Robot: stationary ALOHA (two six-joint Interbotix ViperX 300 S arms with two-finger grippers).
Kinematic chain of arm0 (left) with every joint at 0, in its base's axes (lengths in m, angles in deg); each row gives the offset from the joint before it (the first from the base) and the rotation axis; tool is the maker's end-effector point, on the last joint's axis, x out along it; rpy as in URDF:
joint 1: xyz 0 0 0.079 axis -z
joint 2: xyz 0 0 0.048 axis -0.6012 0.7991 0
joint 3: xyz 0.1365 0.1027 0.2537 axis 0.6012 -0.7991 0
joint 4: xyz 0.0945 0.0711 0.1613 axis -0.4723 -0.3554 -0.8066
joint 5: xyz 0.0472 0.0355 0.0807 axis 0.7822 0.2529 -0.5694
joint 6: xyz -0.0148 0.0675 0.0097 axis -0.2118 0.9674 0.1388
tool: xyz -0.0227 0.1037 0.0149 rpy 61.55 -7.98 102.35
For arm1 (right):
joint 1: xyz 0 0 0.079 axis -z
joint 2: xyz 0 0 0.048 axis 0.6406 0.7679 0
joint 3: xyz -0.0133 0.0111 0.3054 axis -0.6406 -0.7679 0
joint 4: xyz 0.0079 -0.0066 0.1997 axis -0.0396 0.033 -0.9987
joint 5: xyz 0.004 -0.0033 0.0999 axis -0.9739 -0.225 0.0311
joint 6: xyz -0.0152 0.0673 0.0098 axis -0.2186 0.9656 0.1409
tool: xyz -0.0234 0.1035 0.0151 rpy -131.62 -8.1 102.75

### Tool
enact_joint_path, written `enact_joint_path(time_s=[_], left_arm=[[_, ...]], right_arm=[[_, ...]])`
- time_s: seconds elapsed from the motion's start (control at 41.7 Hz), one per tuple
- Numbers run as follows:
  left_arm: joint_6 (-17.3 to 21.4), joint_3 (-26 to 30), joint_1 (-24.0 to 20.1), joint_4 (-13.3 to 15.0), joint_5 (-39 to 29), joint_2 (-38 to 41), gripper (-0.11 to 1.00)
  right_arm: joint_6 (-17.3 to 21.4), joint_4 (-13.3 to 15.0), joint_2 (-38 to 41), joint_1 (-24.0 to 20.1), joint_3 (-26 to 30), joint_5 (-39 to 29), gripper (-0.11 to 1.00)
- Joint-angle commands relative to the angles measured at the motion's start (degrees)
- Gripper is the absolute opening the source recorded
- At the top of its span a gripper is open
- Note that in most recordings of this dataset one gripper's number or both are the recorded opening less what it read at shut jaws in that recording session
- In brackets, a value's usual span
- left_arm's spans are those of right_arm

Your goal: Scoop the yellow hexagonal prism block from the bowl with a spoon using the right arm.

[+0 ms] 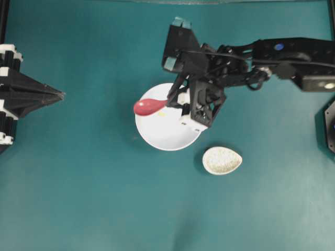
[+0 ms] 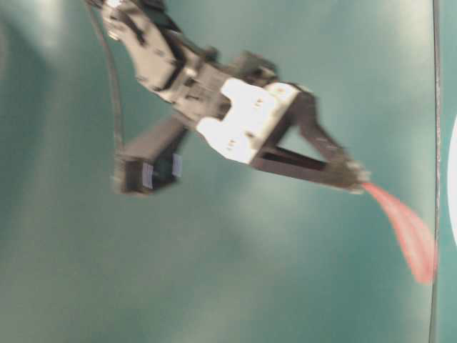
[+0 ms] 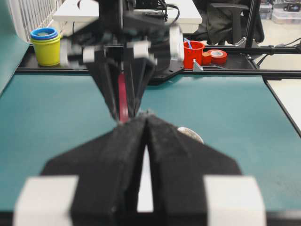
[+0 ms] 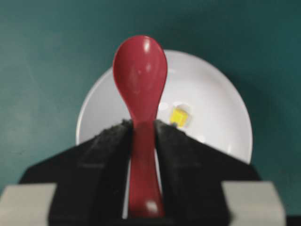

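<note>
right end effector [image 4: 141,129] clenched on red spoon [image 4: 141,89] handle, spoon head over white bowl [image 4: 221,108], yellow hexagonal prism block [image 4: 178,116] inside, left end effector [image 1: 62,94] closed, apart

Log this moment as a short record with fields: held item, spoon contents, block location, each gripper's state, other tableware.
held item: glossy pinkish-red spoon, handle clamped in the right gripper
spoon position: head over the large white bowl's left rim in the overhead view
spoon contents: nothing visible in it in the right wrist view
block location: tiny yellow hexagonal block lying in the bowl, right of the spoon in that view
left gripper: shut, holding nothing, at the table's left edge
other tableware: small speckled beige oval dish, lower right of the bowl, apart from it
</note>
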Motion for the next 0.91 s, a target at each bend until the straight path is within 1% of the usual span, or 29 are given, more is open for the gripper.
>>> enact_joint_path(time_s=[0.0,0.216,0.408,0.552,0.768,0.888], left_arm=[[-0.1,1.3,0.1,-0.2,0.2,0.3,0.00],[-0.1,1.3,0.1,-0.1,0.0,0.4,0.00],[-0.1,1.3,0.0,-0.2,0.0,0.5,0.00],[-0.1,1.2,0.1,-0.1,0.0,0.6,0.00],[-0.1,1.2,0.0,-0.2,-0.2,0.8,0.00],[-0.1,1.2,0.0,-0.1,-0.2,0.8,0.00]], right_arm=[[0.1,0.0,-2.9,0.0,0.9,-0.2,0.24],[0.1,0.1,-5.0,0.0,-0.1,-2.3,0.24],[0.3,0.1,-7.6,-0.1,-2.3,-3.5,0.24],[1.1,0.1,-10.5,0.2,-5.3,-3.5,0.24],[1.3,0.1,-17.1,0.5,-11.3,-3.5,0.24],[2.5,0.1,-20.7,0.5,-14.2,-3.6,0.24]])
